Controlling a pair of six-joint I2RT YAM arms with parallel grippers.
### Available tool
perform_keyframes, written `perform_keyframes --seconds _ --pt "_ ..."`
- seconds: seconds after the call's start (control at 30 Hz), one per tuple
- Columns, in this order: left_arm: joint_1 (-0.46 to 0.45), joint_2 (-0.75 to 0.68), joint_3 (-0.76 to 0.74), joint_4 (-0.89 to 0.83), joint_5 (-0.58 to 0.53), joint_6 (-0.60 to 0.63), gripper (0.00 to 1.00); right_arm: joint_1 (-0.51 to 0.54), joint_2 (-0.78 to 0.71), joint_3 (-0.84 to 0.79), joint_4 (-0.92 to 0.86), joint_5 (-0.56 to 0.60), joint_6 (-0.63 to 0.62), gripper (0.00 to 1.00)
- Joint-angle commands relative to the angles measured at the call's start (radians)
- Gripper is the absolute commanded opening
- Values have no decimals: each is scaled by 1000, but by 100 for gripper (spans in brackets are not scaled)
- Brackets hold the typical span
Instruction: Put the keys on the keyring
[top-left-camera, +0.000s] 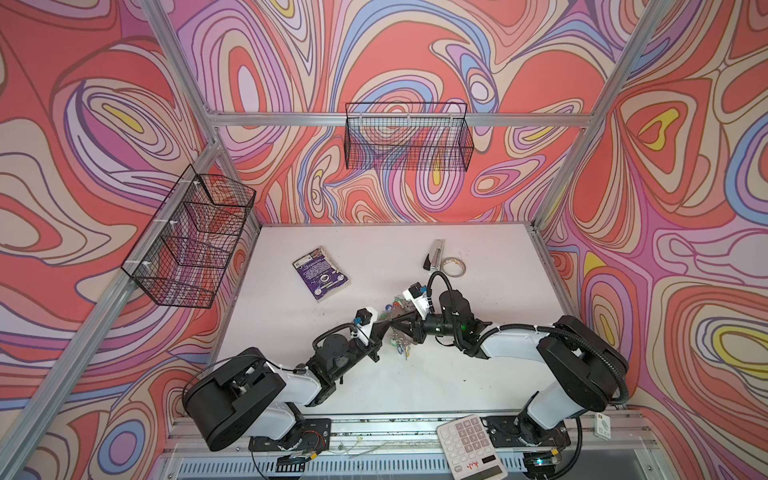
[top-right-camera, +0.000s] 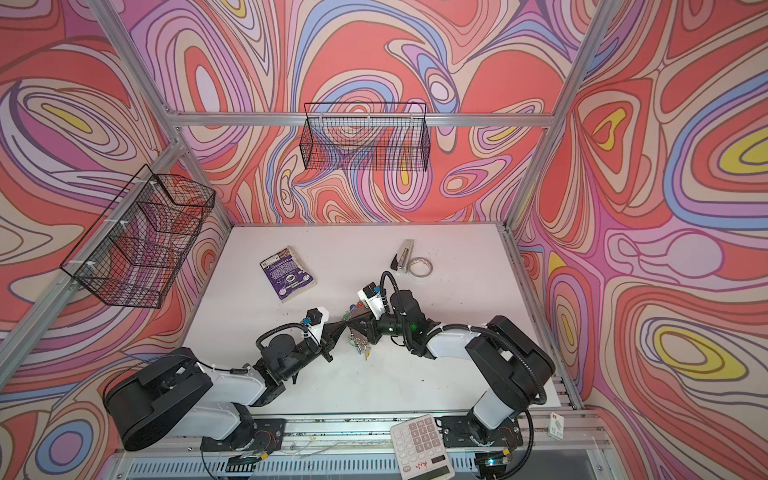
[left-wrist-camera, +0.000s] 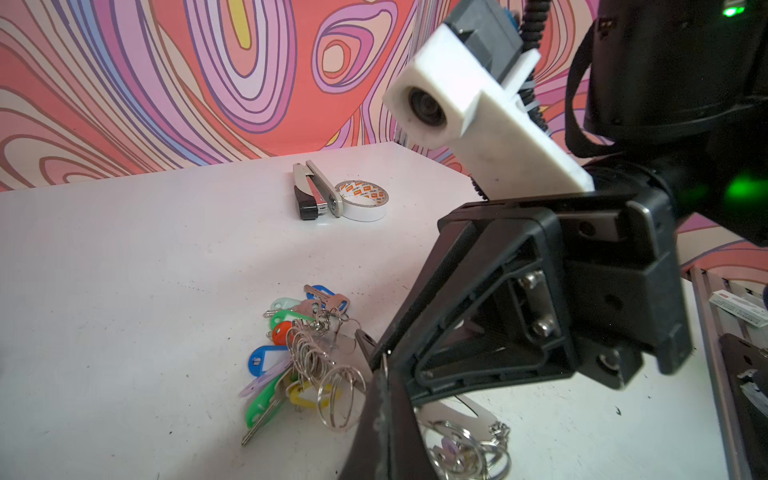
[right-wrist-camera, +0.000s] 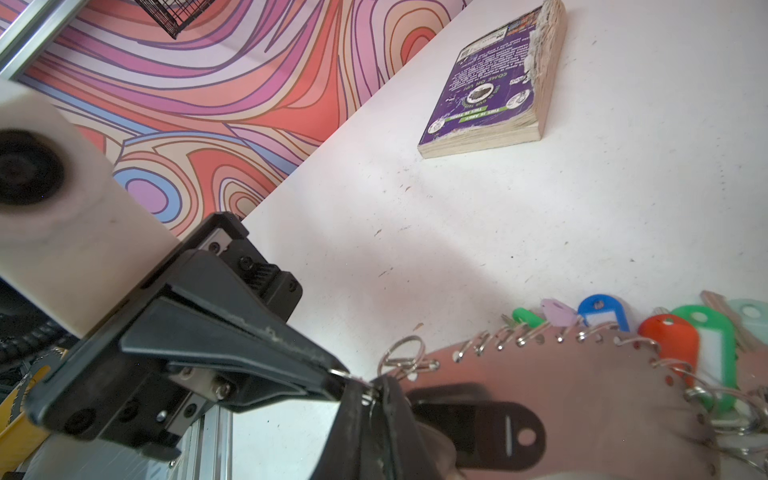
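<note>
Bright even light, soft shadows, blurred foreground

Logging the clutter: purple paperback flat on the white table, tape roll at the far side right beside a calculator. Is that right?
Not quite. The tape roll sits right beside a stapler, not a calculator, as the left wrist view shows. The paperback does lie flat on the white table.
</note>
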Motion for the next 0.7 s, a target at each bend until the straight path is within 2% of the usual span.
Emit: perform_keyframes --seconds 0.0,0.17,0.47,0.67 --pt "-1 8 17 58 62 -9 0 23 27 18 14 -40 -24 10" --pt "-1 22 24 58 80 -21 0 28 26 16 17 -48 -28 0" --pt "21 50 24 58 108 -65 0 31 -2 -12 26 -21 -33 0" --pt "29 56 25 52 128 -92 0 30 -36 -35 12 51 -47 0"
